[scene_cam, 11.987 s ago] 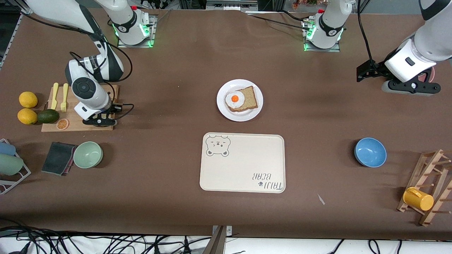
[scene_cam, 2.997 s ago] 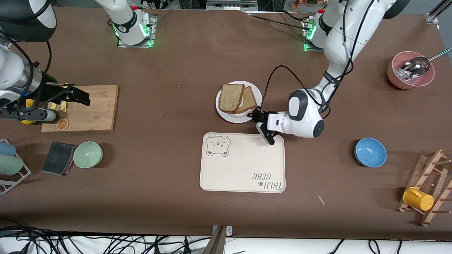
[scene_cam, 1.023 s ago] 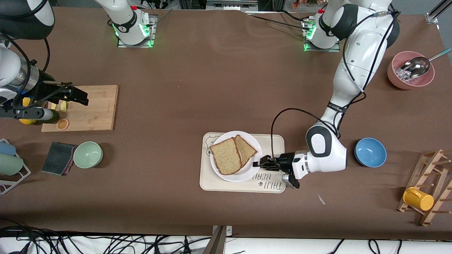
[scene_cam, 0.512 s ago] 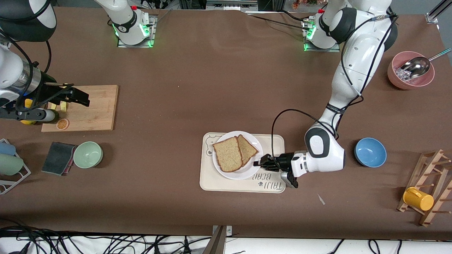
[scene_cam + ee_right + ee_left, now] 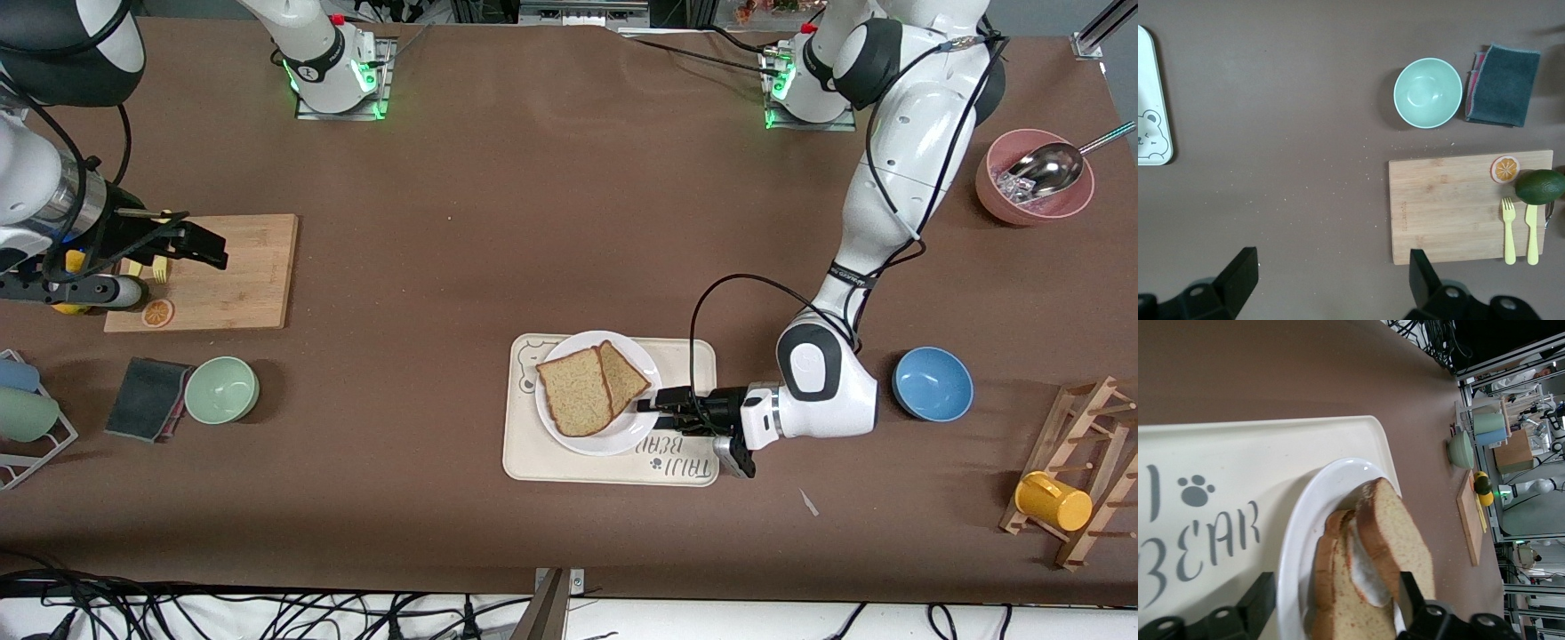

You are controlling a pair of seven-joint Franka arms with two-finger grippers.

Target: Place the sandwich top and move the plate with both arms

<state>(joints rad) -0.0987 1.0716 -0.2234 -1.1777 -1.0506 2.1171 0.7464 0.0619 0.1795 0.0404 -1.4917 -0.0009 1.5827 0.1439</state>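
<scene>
Plate (image 5: 597,441) now on tray (image 5: 613,467); L tool (image 5: 660,411) low, horizontal, released astride rim; R tool (image 5: 191,244) released, waiting.

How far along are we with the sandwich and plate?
Done: the sandwich top lies on the egg slice, and the plate sits on the tray. In hand: the left gripper, open, is at the plate's rim. Left: retreat. The right gripper waits, open, above the cutting board.

Bread-laden plate (image 5: 1305,540) on bear tray (image 5: 1238,460)
</scene>
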